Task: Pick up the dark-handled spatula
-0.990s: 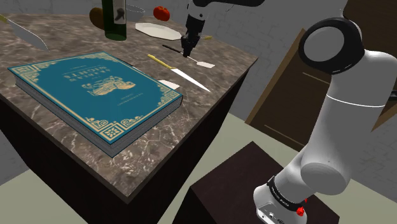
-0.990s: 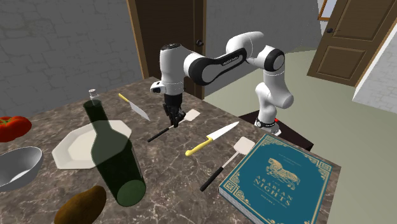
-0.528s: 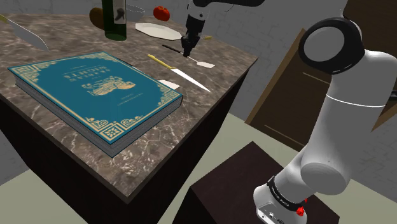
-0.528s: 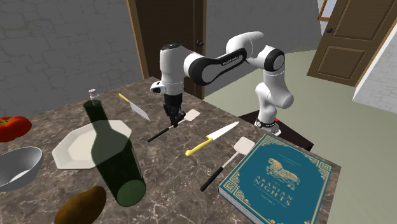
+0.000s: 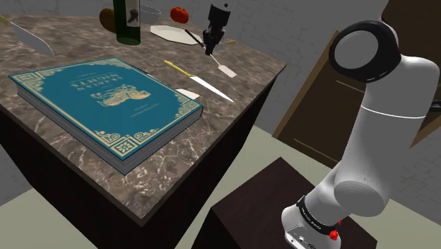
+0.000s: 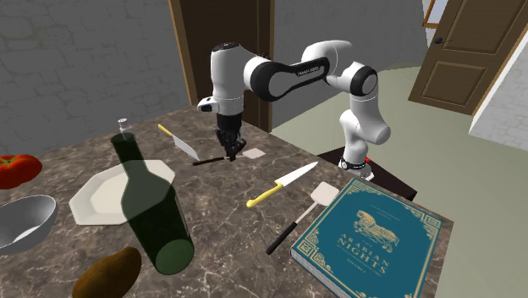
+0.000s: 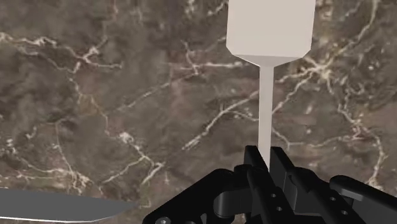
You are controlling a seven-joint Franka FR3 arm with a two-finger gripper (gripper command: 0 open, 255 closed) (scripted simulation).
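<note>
Gripper point(image 6: 230, 156): above the marble bench point(image 6: 228, 222), pointing down.
Fingers point(image 7: 253, 172): pinching the spatula point(image 7: 270, 28) by its thin pale shaft.
Spatula: in the second exterior view, dark handle toward 9 o'clock of the gripper and pale blade toward 3 o'clock; cannot tell whether the blade touches the bench.
Knife point(image 6: 283, 184): yellow-handled, flat on the bench, 4 o'clock of the gripper in the same view.
Plate point(image 6: 101, 201): white, 8 o'clock, well apart.
</note>
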